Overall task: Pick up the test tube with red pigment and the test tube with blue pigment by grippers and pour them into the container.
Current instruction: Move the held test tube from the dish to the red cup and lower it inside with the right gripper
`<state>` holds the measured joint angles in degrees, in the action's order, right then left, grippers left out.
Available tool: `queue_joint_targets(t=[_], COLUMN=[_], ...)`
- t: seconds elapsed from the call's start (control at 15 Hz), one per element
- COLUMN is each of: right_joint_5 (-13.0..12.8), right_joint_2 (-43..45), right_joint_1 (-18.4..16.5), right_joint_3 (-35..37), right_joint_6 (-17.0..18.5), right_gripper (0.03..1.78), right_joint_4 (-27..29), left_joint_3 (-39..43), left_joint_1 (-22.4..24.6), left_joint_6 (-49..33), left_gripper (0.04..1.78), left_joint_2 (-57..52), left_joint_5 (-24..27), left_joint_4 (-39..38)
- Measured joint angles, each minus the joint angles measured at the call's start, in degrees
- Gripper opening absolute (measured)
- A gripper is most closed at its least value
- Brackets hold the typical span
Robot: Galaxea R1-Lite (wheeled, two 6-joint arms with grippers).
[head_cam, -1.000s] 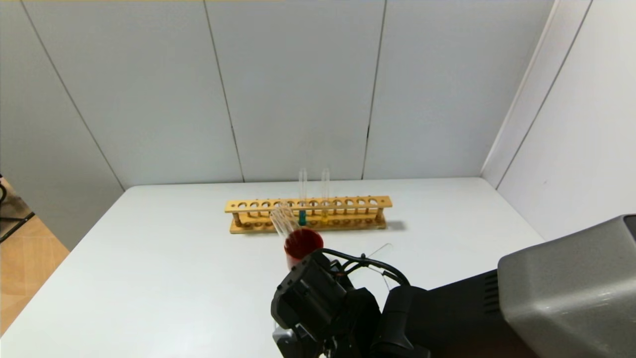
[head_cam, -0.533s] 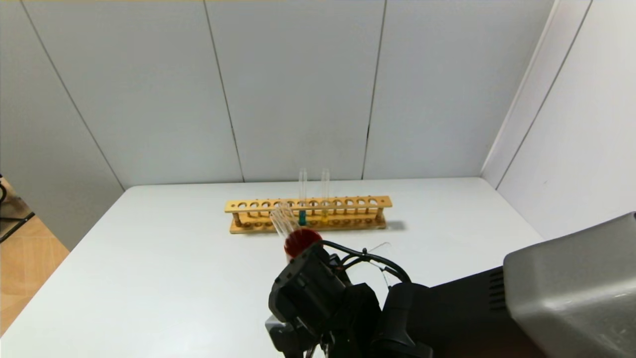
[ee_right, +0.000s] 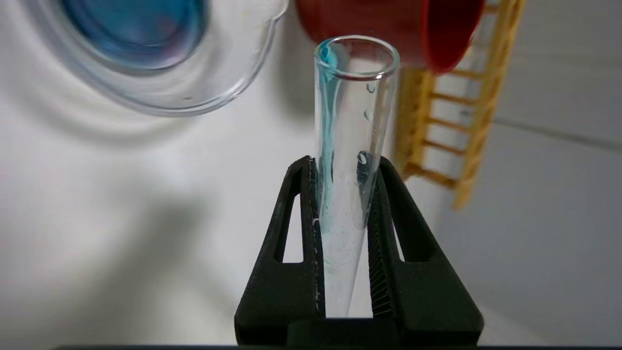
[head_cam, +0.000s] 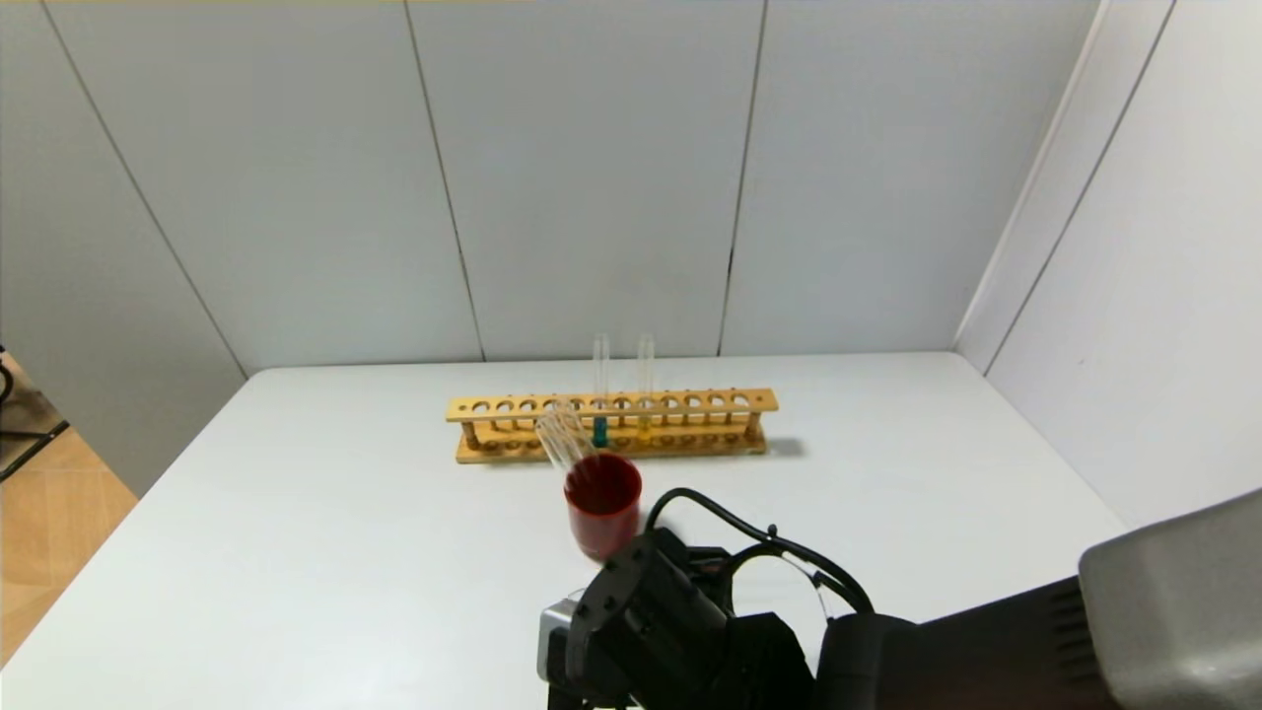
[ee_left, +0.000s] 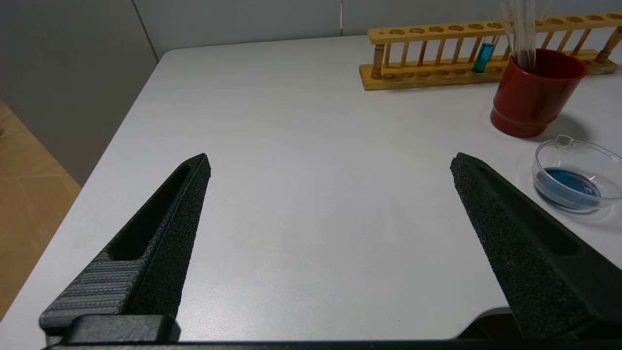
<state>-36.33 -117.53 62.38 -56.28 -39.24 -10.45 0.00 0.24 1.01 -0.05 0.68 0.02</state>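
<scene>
Looking down from the head view, the right gripper [head_cam: 592, 680] sits low, on the near side of the red cup [head_cam: 602, 503], and its fingertips are hidden there by its own black body. The wooden rack [head_cam: 611, 426] stands just behind the cup, holding a teal-bottomed tube [head_cam: 599, 394] and a yellow-bottomed tube [head_cam: 645, 390]; empty tubes [head_cam: 564, 439] lean in the cup.

From the left wrist view, the left gripper [ee_left: 330, 165] hangs parked, jaws wide apart and empty, well to the side of the red cup [ee_left: 533, 92]. The container [ee_left: 578, 175], with blue liquid in it, lies just beside the cup.

From the right wrist view, the right gripper [ee_right: 344, 167] is clamped tight on the test tube with blue pigment [ee_right: 351, 146], now drained save for a blue streak, its mouth near the cup and beside the container [ee_right: 160, 63]. Judging by this, the tube should next go mouth-up into the cup, kept clear of the leaning glass and released only once seated.

No writing or labels can be read
</scene>
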Motion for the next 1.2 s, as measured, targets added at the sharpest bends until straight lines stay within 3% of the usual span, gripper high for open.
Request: queue_joint_targets(t=[0.2,0.33,0.53,0.67,0.8,1.0,1.2], right_joint_5=[1.71,1.94,1.96,1.9,1.9,1.99,2.65], right_joint_2=[1.82,2.51,3.61,4.61,5.35,4.94,2.15], right_joint_1=[0.32,-0.17,-2.32,-4.47,-7.92,-13.18,-15.12], right_joint_3=[1.94,2.05,2.12,1.63,0.8,-4.24,-11.11], right_joint_6=[15.13,24.0,31.44,34.29,34.69,34.61,34.62], right_gripper=[0.34,0.34,0.34,0.34,0.34,0.34,0.34], right_joint_4=[-4.92,-12.64,-22.91,-27.83,-30.23,-30.39,-30.43], left_joint_3=[0.0,0.0,0.0,0.0,0.0,0.0,0.0], left_joint_1=[0.0,0.0,0.0,0.0,0.0,0.0,-0.02], left_joint_6=[-0.02,0.0,-0.02,-0.02,-0.02,-0.02,0.0], left_gripper=[1.75,1.75,1.75,1.75,1.75,1.75,1.75], left_joint_2=[0.0,0.0,0.0,0.0,0.0,0.0,0.0], left_joint_5=[0.02,0.02,0.0,0.02,0.0,0.0,0.02], left_joint_4=[0.0,0.0,0.0,0.0,0.0,0.02,0.0])
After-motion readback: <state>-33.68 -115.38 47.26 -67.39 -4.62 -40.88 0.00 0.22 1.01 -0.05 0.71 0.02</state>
